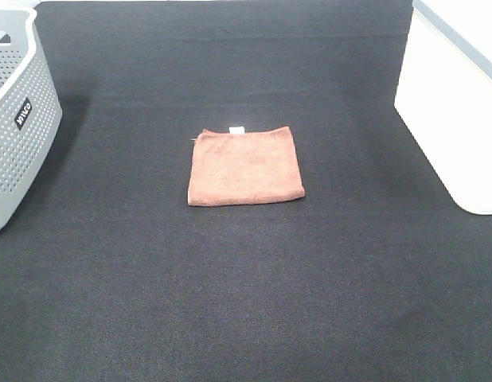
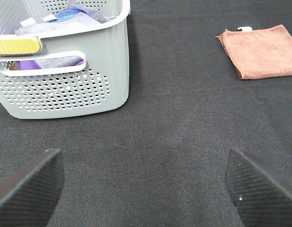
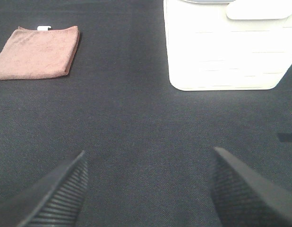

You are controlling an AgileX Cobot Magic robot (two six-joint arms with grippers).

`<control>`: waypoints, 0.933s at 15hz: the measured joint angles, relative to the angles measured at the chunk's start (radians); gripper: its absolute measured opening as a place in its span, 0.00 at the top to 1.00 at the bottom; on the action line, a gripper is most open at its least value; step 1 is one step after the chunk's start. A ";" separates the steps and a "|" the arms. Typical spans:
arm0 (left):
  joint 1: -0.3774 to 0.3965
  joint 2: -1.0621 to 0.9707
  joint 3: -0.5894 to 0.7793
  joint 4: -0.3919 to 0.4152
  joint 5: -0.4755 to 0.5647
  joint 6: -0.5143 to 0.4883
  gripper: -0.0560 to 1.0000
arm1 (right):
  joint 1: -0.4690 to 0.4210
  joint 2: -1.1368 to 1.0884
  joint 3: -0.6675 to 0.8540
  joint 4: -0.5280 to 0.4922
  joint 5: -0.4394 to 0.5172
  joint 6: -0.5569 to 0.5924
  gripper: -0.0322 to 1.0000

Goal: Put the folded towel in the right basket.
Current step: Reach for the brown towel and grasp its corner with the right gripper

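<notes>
The folded towel point(image 1: 246, 166) is a flat rust-brown square with a small white tag on its far edge. It lies on the black table in the middle of the high view. It also shows in the left wrist view point(image 2: 261, 51) and the right wrist view point(image 3: 38, 52). The right basket point(image 1: 453, 103), white with plain sides, stands at the right edge and shows in the right wrist view point(image 3: 226, 47). My left gripper point(image 2: 143, 189) is open and empty, well short of the towel. My right gripper point(image 3: 148, 189) is open and empty, in front of the white basket. Neither gripper shows in the high view.
A grey perforated basket point(image 1: 19, 127) with a dark label stands at the left edge. In the left wrist view it point(image 2: 65, 90) holds purple and grey cloths. The black cloth-covered table point(image 1: 246, 294) fills the rest.
</notes>
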 joint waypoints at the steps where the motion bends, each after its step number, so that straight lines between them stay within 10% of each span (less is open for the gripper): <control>1: 0.000 0.000 0.000 0.000 0.000 0.000 0.12 | 0.000 0.002 -0.001 0.002 -0.005 0.000 0.31; 8: 0.000 0.000 0.000 0.000 0.000 0.000 0.12 | 0.000 0.451 -0.032 0.110 -0.428 -0.006 0.31; 14: 0.000 0.000 0.000 0.000 0.000 0.000 0.12 | 0.000 1.051 -0.385 0.358 -0.434 -0.266 0.31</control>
